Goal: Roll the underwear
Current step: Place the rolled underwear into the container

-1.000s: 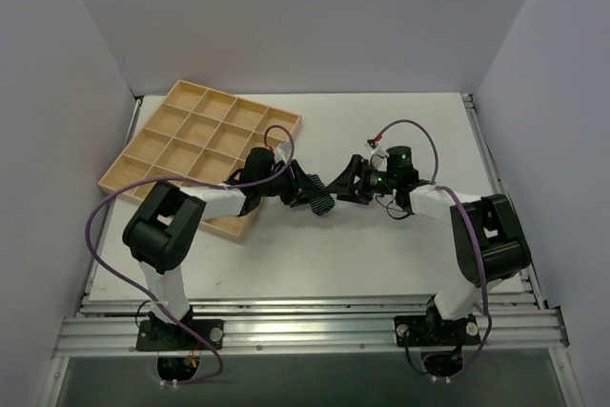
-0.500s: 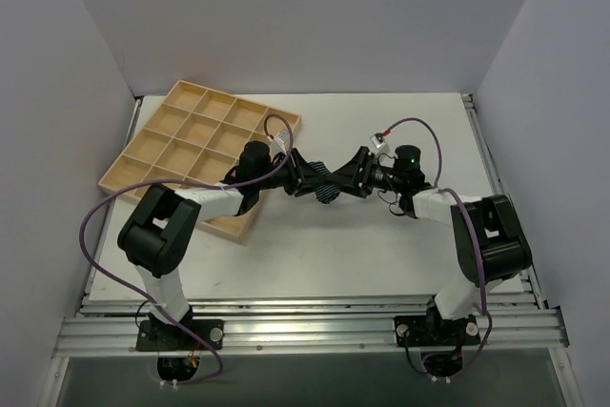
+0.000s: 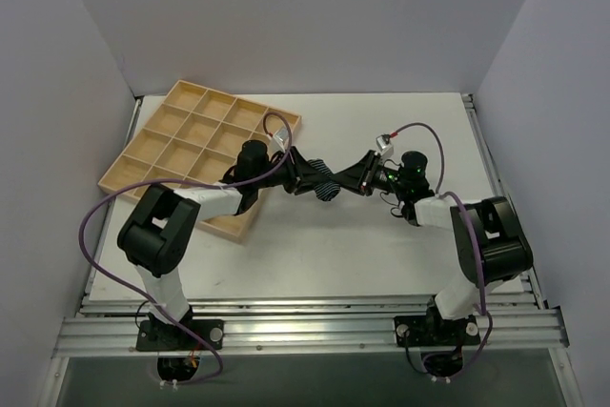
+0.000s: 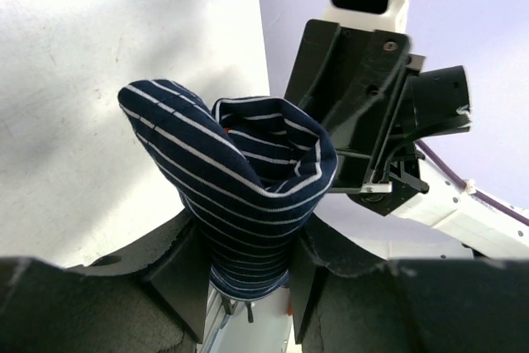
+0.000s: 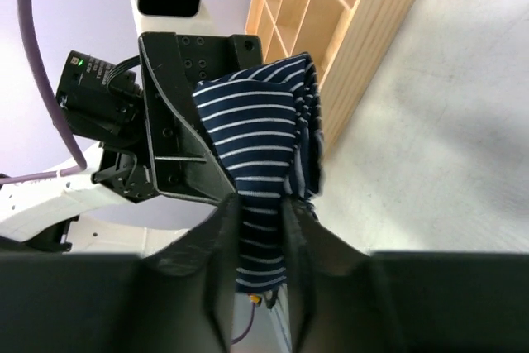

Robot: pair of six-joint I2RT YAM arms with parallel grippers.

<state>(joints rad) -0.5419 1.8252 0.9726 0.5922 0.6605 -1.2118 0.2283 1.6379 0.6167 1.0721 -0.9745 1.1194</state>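
The underwear (image 3: 327, 181) is a rolled bundle of dark navy cloth with thin white stripes, held up in the air between both arms over the middle of the table. My left gripper (image 3: 307, 177) is shut on its left end; in the left wrist view the roll (image 4: 240, 179) fills the gap between the two fingers (image 4: 183, 270). My right gripper (image 3: 351, 181) is closing on the opposite end, and in the right wrist view the striped cloth (image 5: 263, 163) is pinched between its narrow pads (image 5: 221, 237). The two grippers face each other, almost touching.
A wooden tray (image 3: 157, 127) divided into several cells lies at the back left of the white table (image 3: 381, 254), just behind the left arm. White walls close in the left, back and right sides. Purple cables loop off both arms.
My right gripper rose with the bundle and is closing on it; a second ago it stood wider open. The left gripper lifted the underwear slightly up.
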